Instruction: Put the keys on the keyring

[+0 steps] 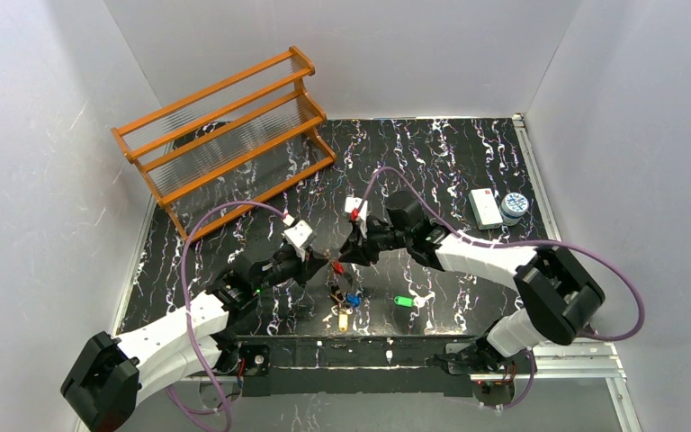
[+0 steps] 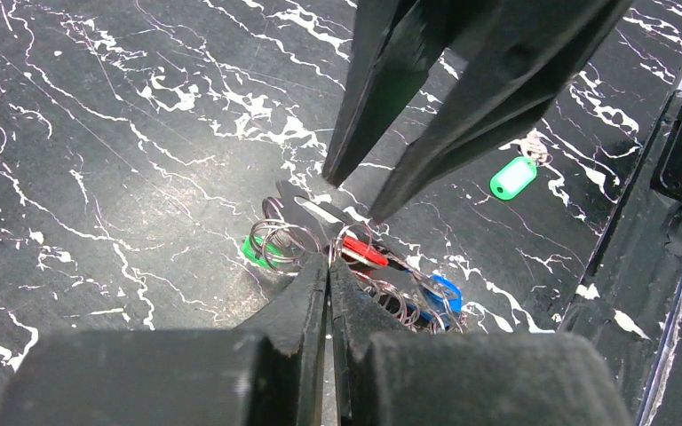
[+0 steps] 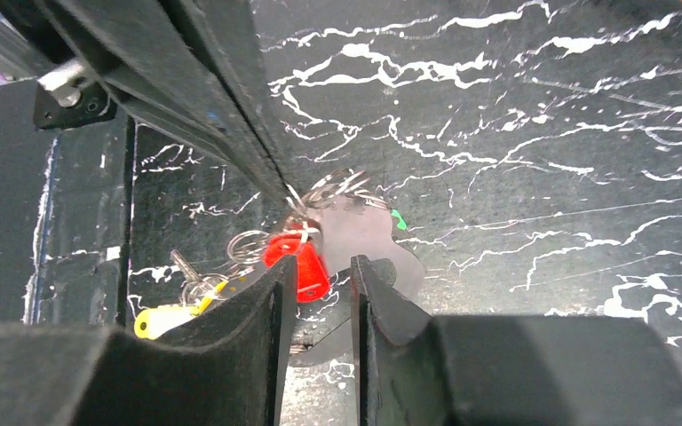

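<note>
Tightly closed left end effector (image 2: 329,260), keys (image 2: 364,253) beside

Keys (image 1: 343,292): too small from above to count, rings overlapping.
Green tag in bunch (image 2: 252,251): mostly behind wire rings (image 2: 286,238).
Yellow tag (image 3: 162,319): one end hidden behind right gripper (image 3: 321,264) finger.
Left gripper (image 2: 329,263): what its tips pinch is hidden.
Round container (image 1: 514,207), far right: label unreadable.

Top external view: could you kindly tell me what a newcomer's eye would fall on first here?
Most likely the left gripper and right gripper meeting tip to tip over a tangle of keys with red, blue and yellow tags, at the near middle of the black marbled table. Next, the orange wooden rack at the far left, and a lone green-tagged key just right of the tangle.
</note>
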You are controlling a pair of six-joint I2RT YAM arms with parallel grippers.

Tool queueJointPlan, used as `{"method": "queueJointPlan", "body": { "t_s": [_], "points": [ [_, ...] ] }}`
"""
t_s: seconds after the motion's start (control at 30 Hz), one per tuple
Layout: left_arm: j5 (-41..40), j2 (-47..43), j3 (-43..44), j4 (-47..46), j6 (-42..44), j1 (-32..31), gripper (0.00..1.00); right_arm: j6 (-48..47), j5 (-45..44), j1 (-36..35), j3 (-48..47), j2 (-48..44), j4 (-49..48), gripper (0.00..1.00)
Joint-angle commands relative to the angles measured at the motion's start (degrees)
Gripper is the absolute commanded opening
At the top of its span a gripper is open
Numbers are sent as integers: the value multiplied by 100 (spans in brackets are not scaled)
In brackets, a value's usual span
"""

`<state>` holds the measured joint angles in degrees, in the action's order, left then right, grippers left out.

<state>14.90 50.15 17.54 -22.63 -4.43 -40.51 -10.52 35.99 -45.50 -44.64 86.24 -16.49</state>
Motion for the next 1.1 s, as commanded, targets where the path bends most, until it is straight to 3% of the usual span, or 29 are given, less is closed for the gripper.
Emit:
{"method": "queueJointPlan", "body": {
  "t_s": [0.0,0.23,0.43,0.67,0.9,1.07],
  "points": [
    [108,-145,-32,-102,114,-35,0,49,-49,-6,195,-602,-306,39],
    [239,-277,-93,-203,234,-33,0,63,527,-10,433,-973,-796,38],
    [656,-573,-394,-759,391,-44,0,-41,1350,-21,558,-839,-1318,27],
    [754,-823,-582,-980,597,-58,0,-166,1572,-14,624,-764,-1353,7],
    [814,-662,-577,-1094,541,-77,0,-257,1677,-38,703,-679,-1293,9],
    [856,-644,-576,-1158,554,-97,0,-315,1397,-47,669,-516,-1196,17]
  ]
}}
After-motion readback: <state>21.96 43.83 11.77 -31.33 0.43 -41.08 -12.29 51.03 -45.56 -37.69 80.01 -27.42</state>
